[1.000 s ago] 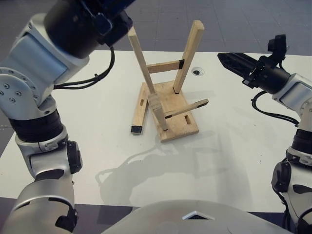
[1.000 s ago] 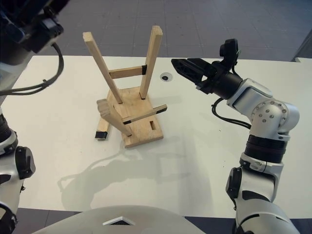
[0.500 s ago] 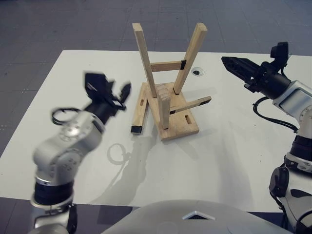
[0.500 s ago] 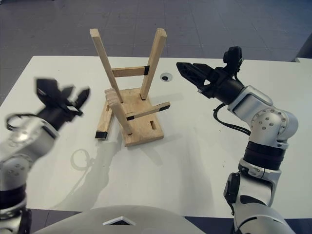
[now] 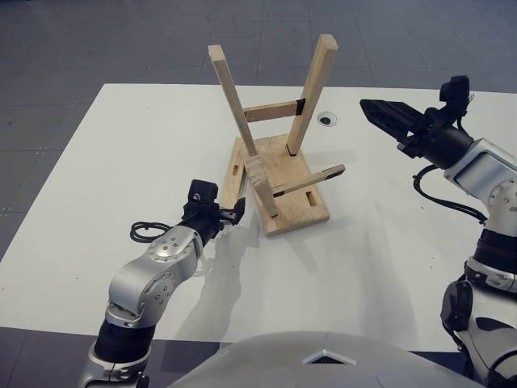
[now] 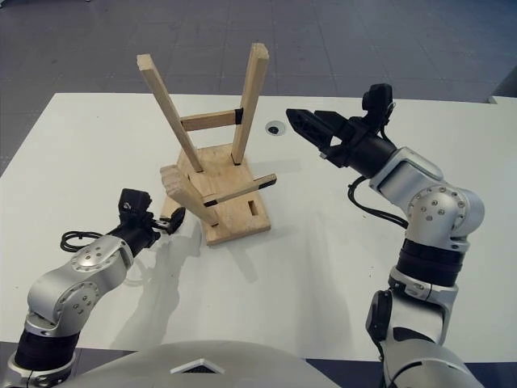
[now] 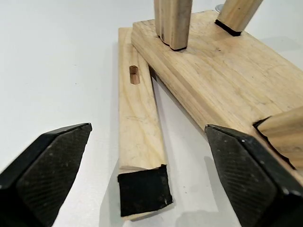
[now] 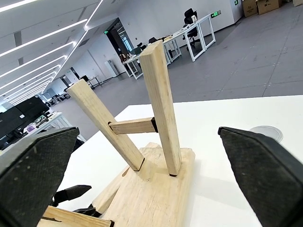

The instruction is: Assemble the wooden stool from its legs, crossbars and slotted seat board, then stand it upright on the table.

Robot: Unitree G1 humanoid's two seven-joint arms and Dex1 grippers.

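Note:
The seat board (image 5: 300,204) lies flat on the white table (image 5: 121,153) with its underside up. Two legs (image 5: 232,97) stand in it, joined by a crossbar (image 5: 271,111). A third leg (image 5: 262,184) stands at the near corner, and a second crossbar (image 5: 311,179) juts from it with its end free. A loose leg (image 7: 139,127) with a black end cap lies flat on the table, tucked against the board's left edge. My left gripper (image 7: 147,127) is low on the table and open, its fingers either side of the loose leg's capped end. My right gripper (image 6: 303,121) hovers open to the right of the upright legs.
A round cable hole (image 5: 325,120) sits in the table behind the board, beyond the right gripper's fingertips. Bare tabletop stretches to the left, the right and the near side of the stool parts. Beyond the far edge is grey floor.
My left arm has dropped from high above the stool to the tabletop, with its gripper now at the loose leg's near end. The right gripper has barely moved.

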